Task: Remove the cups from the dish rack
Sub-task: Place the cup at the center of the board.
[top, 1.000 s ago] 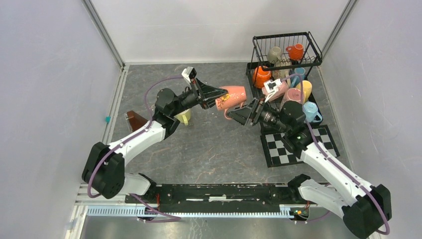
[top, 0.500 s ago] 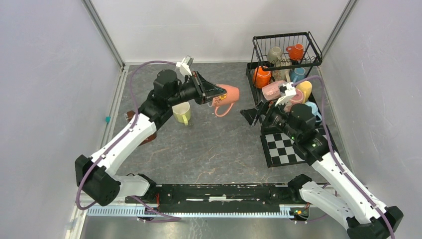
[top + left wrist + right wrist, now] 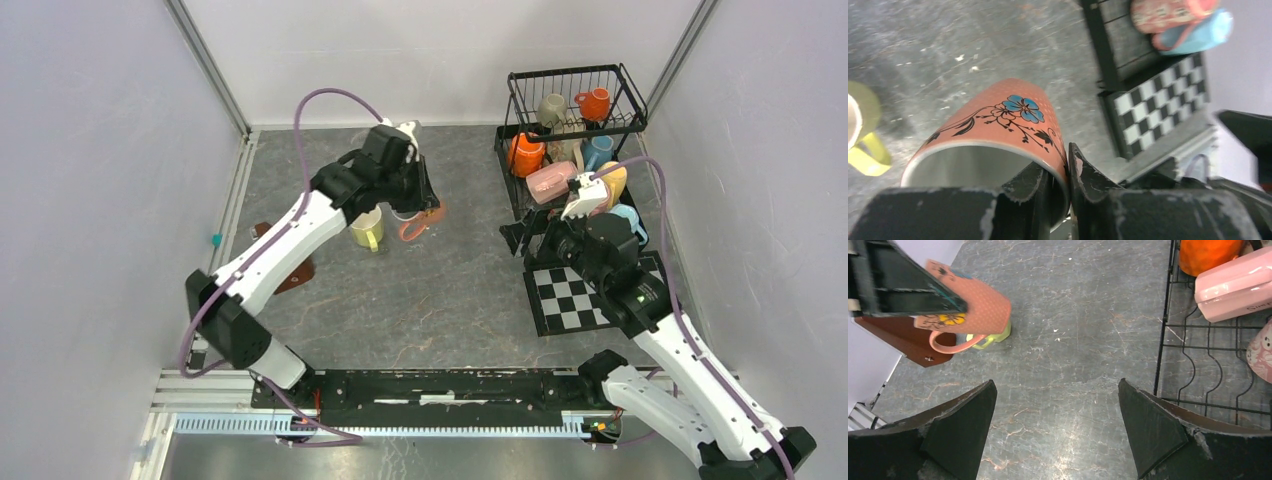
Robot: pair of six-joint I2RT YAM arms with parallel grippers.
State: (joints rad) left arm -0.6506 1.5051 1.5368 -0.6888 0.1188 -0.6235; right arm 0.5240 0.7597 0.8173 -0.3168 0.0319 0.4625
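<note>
My left gripper (image 3: 417, 204) is shut on the rim of a salmon-pink flowered mug (image 3: 414, 222), one finger inside and one outside, and holds it well above the floor beside a yellow mug (image 3: 366, 228). The held mug fills the left wrist view (image 3: 998, 117), pinched between the fingers of my left gripper (image 3: 1060, 157). My right gripper (image 3: 516, 234) is open and empty by the black dish rack (image 3: 570, 71). The right wrist view shows it open (image 3: 1055, 390) over bare floor. Orange (image 3: 525, 153), pink (image 3: 550, 181), blue and olive cups sit in the rack.
A brown wedge (image 3: 297, 272) lies left of the yellow mug. A checkered mat (image 3: 585, 302) lies in front of the rack under my right arm. Walls enclose the floor on three sides. The rack's lower wires (image 3: 1198, 347) are close to my right finger.
My left arm carried the salmon mug left and down beside the yellow mug, turning it mouth-up. My right gripper drew back from the mug toward the rack.
</note>
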